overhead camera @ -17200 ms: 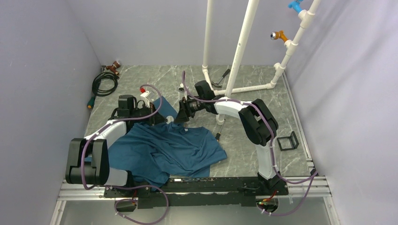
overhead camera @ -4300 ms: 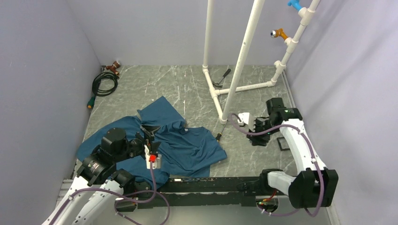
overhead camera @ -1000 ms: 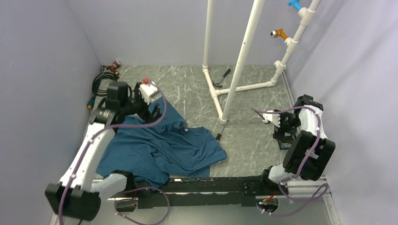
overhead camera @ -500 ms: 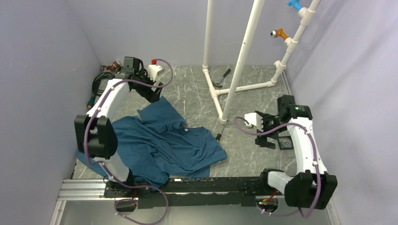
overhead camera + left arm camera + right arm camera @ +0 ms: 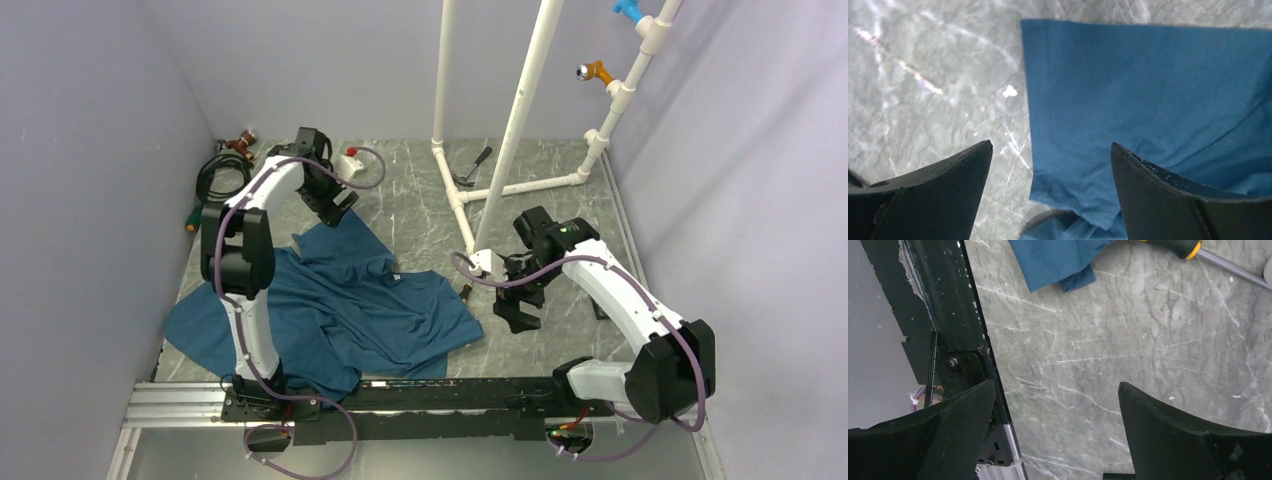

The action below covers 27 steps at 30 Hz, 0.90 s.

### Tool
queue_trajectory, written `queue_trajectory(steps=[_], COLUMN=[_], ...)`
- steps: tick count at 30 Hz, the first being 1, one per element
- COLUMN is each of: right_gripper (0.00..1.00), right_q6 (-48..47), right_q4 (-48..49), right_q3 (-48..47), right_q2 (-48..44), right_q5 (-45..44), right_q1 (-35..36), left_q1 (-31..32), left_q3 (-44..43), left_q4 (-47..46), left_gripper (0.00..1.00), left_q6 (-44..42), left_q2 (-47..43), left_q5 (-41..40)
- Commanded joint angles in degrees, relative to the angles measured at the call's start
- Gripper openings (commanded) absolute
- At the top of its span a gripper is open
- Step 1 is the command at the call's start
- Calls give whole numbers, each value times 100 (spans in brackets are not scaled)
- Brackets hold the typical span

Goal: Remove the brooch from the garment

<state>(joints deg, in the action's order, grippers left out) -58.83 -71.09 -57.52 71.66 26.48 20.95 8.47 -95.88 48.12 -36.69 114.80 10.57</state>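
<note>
My left jaws wide above shirt (image 5: 380, 310) sleeve. My right jaws wide above tabletop (image 5: 1148, 365); wrist view shows screwdriver (image 5: 1175, 246) handle.

White shells and black joints clad the left arm (image 5: 262, 190) and right arm (image 5: 612, 285), each strung with a purple cable (image 5: 470, 280). The left gripper (image 5: 1050, 150) and right gripper (image 5: 1057, 387) carry scuffed, matte-black wedge fingers (image 5: 933, 195).

The brooch cannot be made out anywhere on the shirt (image 5: 370, 310). The right wrist view's top edge cuts off the screwdriver (image 5: 1188, 247) and the shirt.
</note>
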Motion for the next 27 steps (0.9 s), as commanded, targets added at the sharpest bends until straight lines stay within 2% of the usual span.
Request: queue_trajectory(steps=[1, 6, 14, 21, 27], right_gripper=[95, 95, 94, 93, 92], right_q6=[597, 770, 1205, 1104, 1116], right_q4=[272, 305, 250, 143, 269], right_q3=[-91, 73, -239, -286, -395], right_q2=[-62, -119, 26, -66, 1], right_q5=[-174, -296, -60, -21, -26], right_q1=[378, 652, 816, 944, 1204], left_q1=[379, 559, 499, 57, -376], left_q3=[-248, -386, -662, -1310, -1055], left_q4=[189, 295, 552, 1119, 1161], left_gripper=[93, 90, 77, 47, 19], left_q6=[-396, -568, -698, -444, -493], left_q2=[367, 771, 1353, 1805, 1604], left_q5=[-395, -552, -503, -198, -388])
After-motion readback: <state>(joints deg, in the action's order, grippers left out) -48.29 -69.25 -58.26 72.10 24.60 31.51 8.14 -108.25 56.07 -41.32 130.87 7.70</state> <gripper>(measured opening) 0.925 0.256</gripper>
